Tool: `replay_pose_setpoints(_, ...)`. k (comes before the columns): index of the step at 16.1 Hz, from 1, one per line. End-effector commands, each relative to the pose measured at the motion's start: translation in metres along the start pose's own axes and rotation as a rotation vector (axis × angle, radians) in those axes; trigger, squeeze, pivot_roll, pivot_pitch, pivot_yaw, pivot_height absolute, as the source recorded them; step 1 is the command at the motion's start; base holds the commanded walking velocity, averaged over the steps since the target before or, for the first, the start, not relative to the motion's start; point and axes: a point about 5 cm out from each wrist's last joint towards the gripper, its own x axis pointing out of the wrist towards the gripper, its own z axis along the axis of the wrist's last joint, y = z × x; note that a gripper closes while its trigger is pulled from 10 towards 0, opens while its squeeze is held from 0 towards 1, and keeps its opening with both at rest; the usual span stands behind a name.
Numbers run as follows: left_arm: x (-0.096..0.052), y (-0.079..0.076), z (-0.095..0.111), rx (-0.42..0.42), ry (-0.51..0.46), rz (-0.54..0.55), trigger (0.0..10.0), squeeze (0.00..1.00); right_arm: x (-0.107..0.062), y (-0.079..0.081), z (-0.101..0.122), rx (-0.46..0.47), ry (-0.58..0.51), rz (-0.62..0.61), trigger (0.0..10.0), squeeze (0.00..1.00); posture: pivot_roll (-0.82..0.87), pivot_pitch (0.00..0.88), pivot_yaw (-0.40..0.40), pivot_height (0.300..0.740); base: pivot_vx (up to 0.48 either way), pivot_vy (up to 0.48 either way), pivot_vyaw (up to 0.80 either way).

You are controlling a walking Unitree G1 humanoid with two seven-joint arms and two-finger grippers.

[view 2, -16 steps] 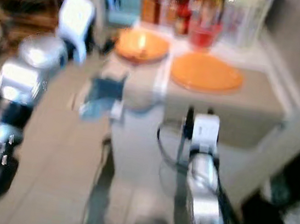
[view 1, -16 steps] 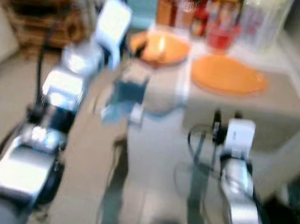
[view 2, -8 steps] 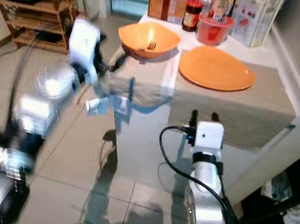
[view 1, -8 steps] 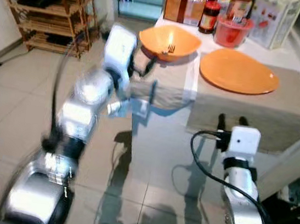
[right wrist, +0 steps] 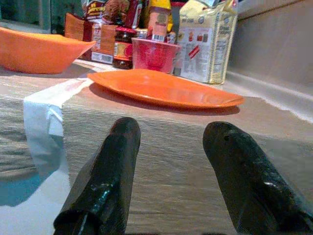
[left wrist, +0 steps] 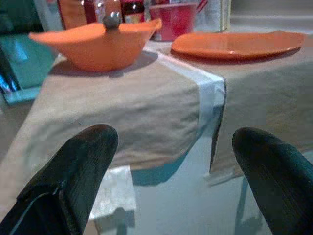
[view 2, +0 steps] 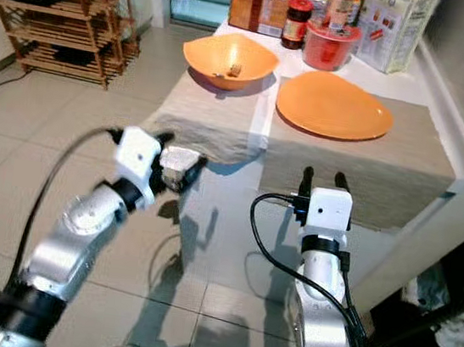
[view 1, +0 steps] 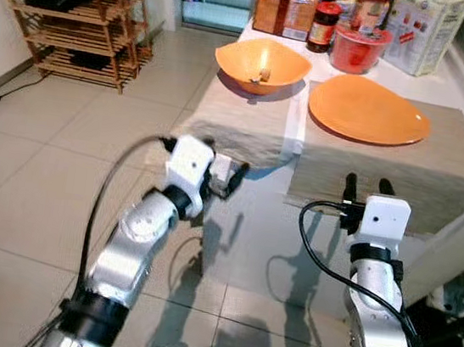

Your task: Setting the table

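Observation:
An orange bowl [view 1: 260,64] sits at the far end of the left beige placemat [view 1: 239,121], with a utensil's grey rounded end [left wrist: 112,19] sticking up over its rim. An orange plate [view 1: 369,110] lies on the right placemat [view 1: 399,170]. My left gripper [view 1: 227,161] hovers low at the near edge of the left placemat. It is open and empty, its fingers [left wrist: 80,161] spread wide. My right gripper [view 1: 364,184] hangs before the near edge of the right placemat and points at the plate. It too is open, with nothing between its fingers [right wrist: 110,166].
The table top is white, and the tiled floor shows in front of it. A red tub [view 1: 356,49], jars and a carton [view 1: 426,32] crowd the far end. A wooden shelf [view 1: 72,20] stands at the back left. A wall runs along the right side.
My left arm has dropped back from beside the bowl to the near edge of the placemat. The utensil stays in the bowl. The right arm has held still, and the blur has cleared.

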Motion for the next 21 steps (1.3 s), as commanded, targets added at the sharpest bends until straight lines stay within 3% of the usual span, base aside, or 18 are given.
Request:
replay_pose_setpoints(1, -0.005, 0.015, 0.002, -0.01, -0.015, 0.071, 10.0, 0.0, 0.002, -0.001, 0.009, 0.007, -0.041, -0.017, 10.0, 0.0, 0.06, 0.0, 0.021, 0.722, 0.0, 0.0, 0.0)
replay_pose_setpoints(6, -0.019, 0.012, 0.008, 0.053, -0.065, 0.112, 10.0, 0.0, -0.013, 0.0, 0.005, 0.019, -0.025, -0.001, 10.0, 0.0, 0.04, 0.0, 0.024, 0.722, 0.0, 0.0, 0.0)
replay_pose_setpoints(10, -0.017, 0.005, 0.018, 0.028, -0.107, 0.096, 10.0, 0.0, -0.018, 0.0, 0.008, -0.003, -0.046, 0.021, 10.0, 0.0, 0.04, 0.0, 0.021, 0.722, 0.0, 0.0, 0.0)
replay_pose_setpoints(12, -0.013, -0.004, 0.033, 0.003, -0.169, 0.09, 10.0, 0.0, -0.02, -0.001, 0.01, -0.039, -0.046, 0.028, 10.0, 0.0, 0.03, 0.0, 0.016, 0.722, 0.48, 0.0, 0.0)
replay_pose_setpoints(14, -0.013, -0.008, 0.034, 0.0, -0.171, 0.082, 10.0, 0.0, -0.02, -0.002, 0.01, -0.042, -0.04, 0.029, 10.0, 0.0, 0.02, 0.0, 0.016, 0.722, 0.48, 0.0, 0.0)
replay_pose_setpoints(21, -0.014, -0.005, 0.035, 0.022, -0.154, 0.097, 10.0, 0.0, -0.023, -0.002, 0.01, -0.04, -0.041, 0.032, 10.0, 0.0, 0.02, 0.0, 0.015, 0.722, 0.44, 0.0, 0.0)
